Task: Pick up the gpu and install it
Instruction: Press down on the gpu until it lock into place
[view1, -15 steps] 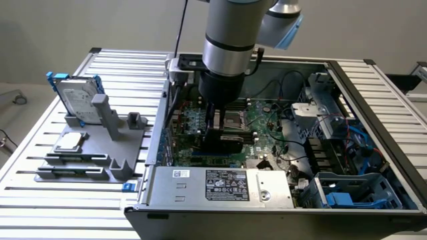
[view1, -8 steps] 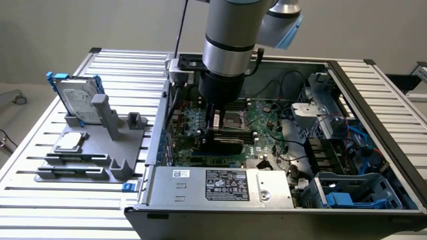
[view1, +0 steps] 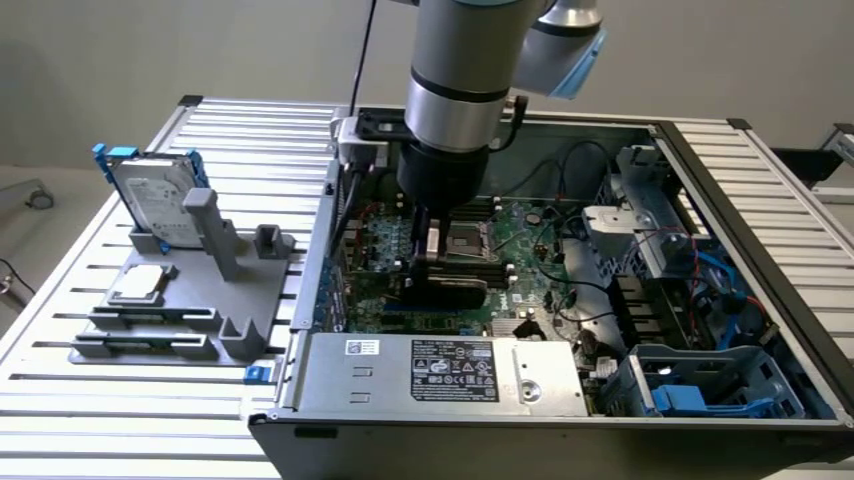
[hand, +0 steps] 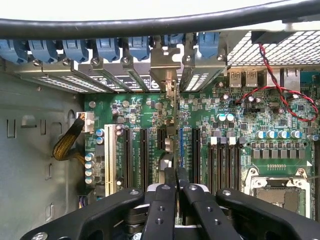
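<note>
The gpu (hand: 172, 131) stands edge-on over the green motherboard (hand: 145, 112), a thin card running from its silver bracket (hand: 165, 62) at the case's rear slots back to my fingers. My gripper (hand: 174, 186) is shut on the card's near edge, its black fingers (hand: 161, 210) pressed close together with the card between them. In the exterior view, my gripper (view1: 446, 285) reaches straight down into the open computer case (view1: 694, 170), among the expansion slots beside the CPU socket (view1: 470, 238).
A grey holder (view1: 200, 335) outside the case, at the exterior view's left, carries a silver hard drive with blue rails (view1: 154, 195) and a square CPU chip (view1: 143, 283). The power supply (view1: 441, 370) fills the case's near side. A red-black wire (hand: 272, 92) loops over the board.
</note>
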